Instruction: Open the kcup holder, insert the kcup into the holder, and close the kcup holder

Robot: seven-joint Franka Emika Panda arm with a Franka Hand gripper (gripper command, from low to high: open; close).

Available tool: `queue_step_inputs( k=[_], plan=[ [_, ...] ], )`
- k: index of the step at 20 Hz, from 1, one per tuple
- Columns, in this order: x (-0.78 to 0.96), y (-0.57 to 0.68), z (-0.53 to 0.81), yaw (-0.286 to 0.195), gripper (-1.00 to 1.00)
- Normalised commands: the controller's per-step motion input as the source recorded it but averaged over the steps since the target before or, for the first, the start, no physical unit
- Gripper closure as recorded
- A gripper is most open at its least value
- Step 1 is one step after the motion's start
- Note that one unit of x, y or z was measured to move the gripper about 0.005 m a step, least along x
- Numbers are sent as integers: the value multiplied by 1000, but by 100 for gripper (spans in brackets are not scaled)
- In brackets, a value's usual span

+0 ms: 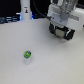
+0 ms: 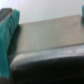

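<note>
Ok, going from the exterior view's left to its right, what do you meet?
White bottle-like object at the back → kcup on the white table → pincer, which hangs above the table.

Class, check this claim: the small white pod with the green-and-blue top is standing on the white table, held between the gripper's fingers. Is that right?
Not quite. The kcup does stand on the white table, but nothing holds it: the gripper is apart from it, toward the exterior view's upper right. The exterior view shows this.
</note>
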Motion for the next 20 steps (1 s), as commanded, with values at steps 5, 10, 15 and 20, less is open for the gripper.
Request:
queue_step_inputs(
  k=[5, 10, 15, 20],
  plan=[
    [946, -280, 216, -51, 100],
    [912, -326, 248, -49, 100],
    [844, -347, 230, -50, 100],
    [526, -224, 201, -95, -100]
  ],
)
